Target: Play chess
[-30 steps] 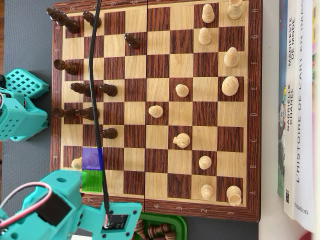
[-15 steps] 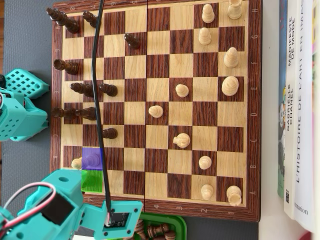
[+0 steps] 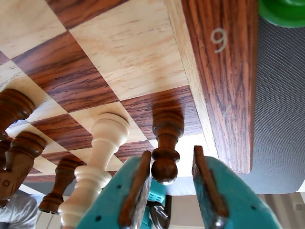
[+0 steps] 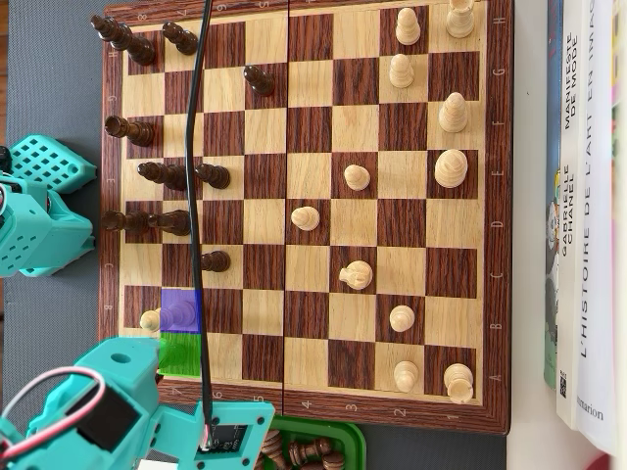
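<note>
In the wrist view my gripper [image 3: 171, 153] is open, its teal jaws with brown pads standing on either side of the round head of a dark pawn [image 3: 167, 136]. The left pad [image 3: 138, 186] is right against the head and the right pad [image 3: 206, 183] is a clear gap away. The pawn stands upright on a dark square by the board's border [image 3: 224, 86]. A taller white piece [image 3: 97, 162] stands just left of it. In the overhead view the teal arm [image 4: 127, 411] covers the chessboard's [image 4: 304, 411] lower left corner and hides the gripper.
Several dark pieces [image 3: 19, 148] stand left of the white piece in the wrist view. The overhead view shows purple [image 4: 179, 310] and green [image 4: 178, 354] highlighted squares, a green tray [image 4: 348, 446] of captured pieces below the board, books [image 4: 588, 196] at right and a black cable [image 4: 199, 196].
</note>
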You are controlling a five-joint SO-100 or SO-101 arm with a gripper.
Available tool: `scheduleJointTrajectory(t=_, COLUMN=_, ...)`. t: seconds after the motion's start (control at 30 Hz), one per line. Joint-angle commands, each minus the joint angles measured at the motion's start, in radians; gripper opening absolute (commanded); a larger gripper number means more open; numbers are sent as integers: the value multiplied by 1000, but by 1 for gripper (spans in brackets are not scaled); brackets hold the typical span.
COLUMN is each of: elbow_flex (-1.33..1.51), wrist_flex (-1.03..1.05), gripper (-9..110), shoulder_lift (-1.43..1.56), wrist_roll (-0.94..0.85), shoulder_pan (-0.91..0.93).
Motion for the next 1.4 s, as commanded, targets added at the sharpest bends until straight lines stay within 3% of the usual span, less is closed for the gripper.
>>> scheduleJointTrajectory(t=0.0, elbow_flex=-38, wrist_flex=-3, gripper=13, shoulder_lift=6, wrist_roll=-8, shoulder_pan=3)
scheduleJointTrajectory(t=0.6, elbow_flex=-41, wrist_flex=-6, gripper=7, shoulder_lift=14, wrist_roll=-28, shoulder_pan=9)
scheduleJointTrajectory(t=1.1, elbow_flex=-301, wrist_flex=-15, gripper=8, shoulder_lift=2, wrist_roll=-98, shoulder_pan=6)
scheduleJointTrajectory(t=1.37, elbow_flex=-463, wrist_flex=-15, gripper=8, shoulder_lift=-178, wrist_roll=-101, shoulder_pan=-2)
